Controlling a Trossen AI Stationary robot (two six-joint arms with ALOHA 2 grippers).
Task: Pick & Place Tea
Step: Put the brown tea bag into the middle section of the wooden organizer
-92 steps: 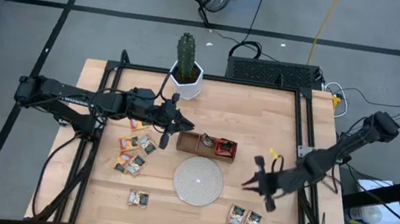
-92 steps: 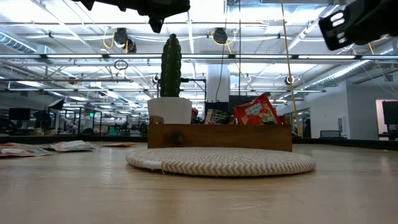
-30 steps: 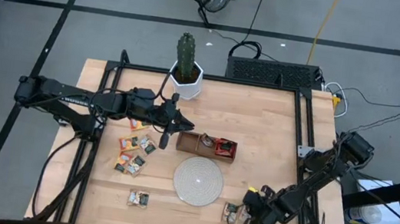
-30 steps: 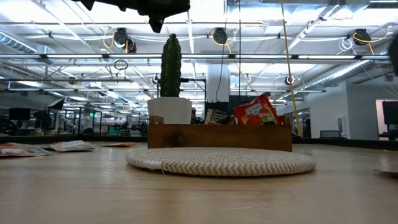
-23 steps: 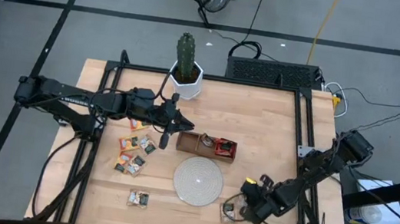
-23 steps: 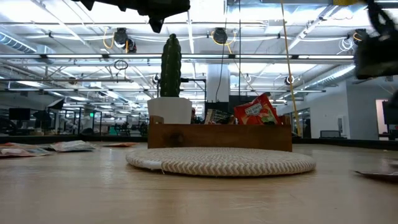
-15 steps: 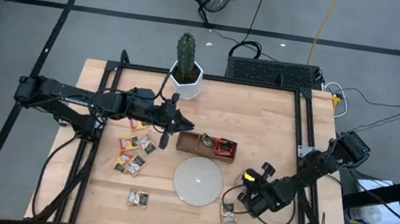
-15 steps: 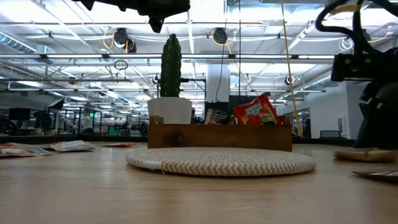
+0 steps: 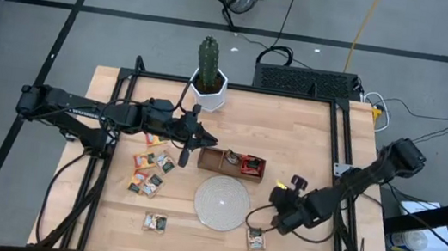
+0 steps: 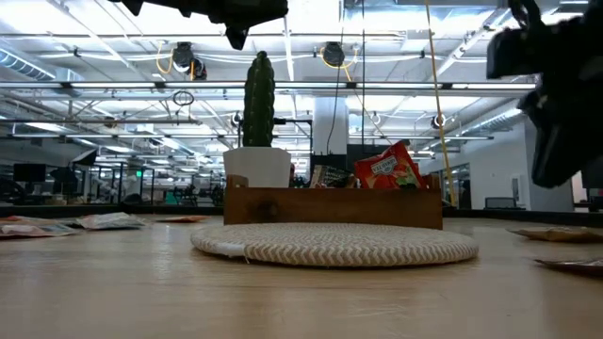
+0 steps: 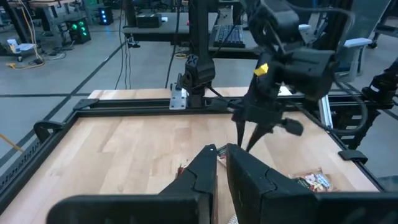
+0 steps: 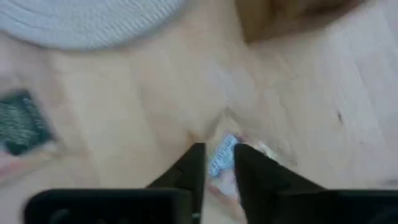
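Note:
Tea sachets lie flat on the table: several left of the disc (image 9: 153,172), one near the near edge (image 9: 155,221), and one (image 9: 255,241) below my right gripper (image 9: 266,218). That gripper hovers right of the round woven disc (image 9: 222,202) and is part open above a pale blue-printed sachet (image 12: 222,152). The brown tray (image 9: 232,163) holds more sachets, a red one (image 10: 386,169) sticking up. My left gripper (image 9: 187,148) waits shut above the tray's left end, fingers together (image 11: 221,158). My right gripper holds nothing between its two fingers (image 12: 194,163). The whole sachet lies below the fingertips. The fingers come from above, slanting toward the table's left. The sachet is still on the wood.
A potted cactus (image 9: 208,71) stands at the far edge behind the tray. A green sachet (image 12: 22,121) lies on the table near the disc's edge (image 12: 93,18). Bare wood spreads right of the tray and across the table's right half (image 9: 325,147).
My right gripper was high above the table by the two sachets near the near right edge. It has since come down and moved toward the disc and the far edge, with one sachet on the table below it. The other sachet slid a little toward the table's left.

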